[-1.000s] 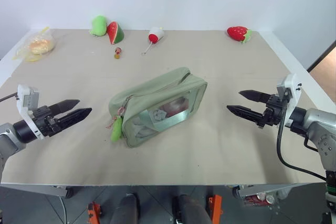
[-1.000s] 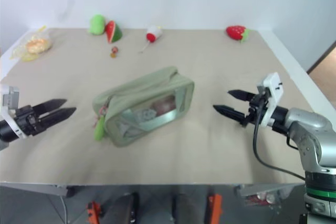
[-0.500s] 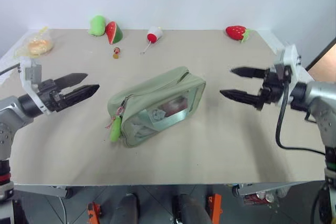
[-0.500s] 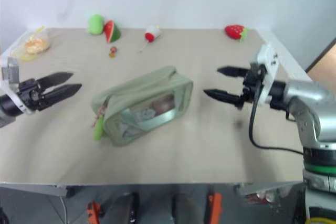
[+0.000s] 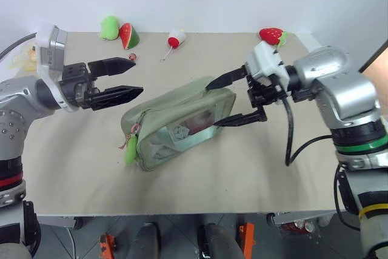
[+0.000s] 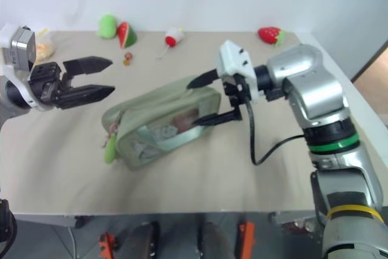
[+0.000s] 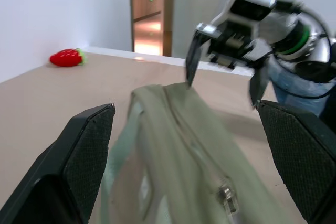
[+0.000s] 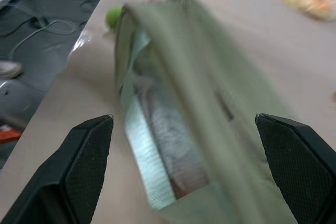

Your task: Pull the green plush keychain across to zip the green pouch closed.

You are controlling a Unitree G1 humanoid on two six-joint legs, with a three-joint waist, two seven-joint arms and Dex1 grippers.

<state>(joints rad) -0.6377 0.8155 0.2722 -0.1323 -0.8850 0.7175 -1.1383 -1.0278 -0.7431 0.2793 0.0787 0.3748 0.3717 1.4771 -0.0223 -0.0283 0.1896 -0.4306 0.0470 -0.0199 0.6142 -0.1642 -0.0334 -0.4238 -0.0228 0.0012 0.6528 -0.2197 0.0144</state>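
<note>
The green pouch [image 5: 179, 125] lies slanted in the middle of the table, clear panel facing forward. The green plush keychain [image 5: 131, 150] hangs at its near left end, also seen in the right wrist view [image 8: 113, 17]. My right gripper [image 5: 211, 106] is open, one finger at the pouch's top right corner and the other in front of its clear panel; whether it touches is unclear. My left gripper [image 5: 134, 75] is open and empty, hovering above and left of the pouch's left end. The zipper pull [image 7: 227, 205] shows along the pouch's top seam.
Along the table's far edge sit a green plush blob [image 5: 110, 28], a watermelon slice toy [image 5: 129, 36], a red-and-white toy [image 5: 176, 39] and a strawberry [image 5: 272, 35]. A small red item [image 5: 132, 57] lies near the left fingers. A clear bag [image 6: 43, 47] sits far left.
Both arms rose and swung inward. The right gripper moved left and rolled until its open fingers straddle the pouch's right end. The left gripper moved right, toward the pouch's left end.
</note>
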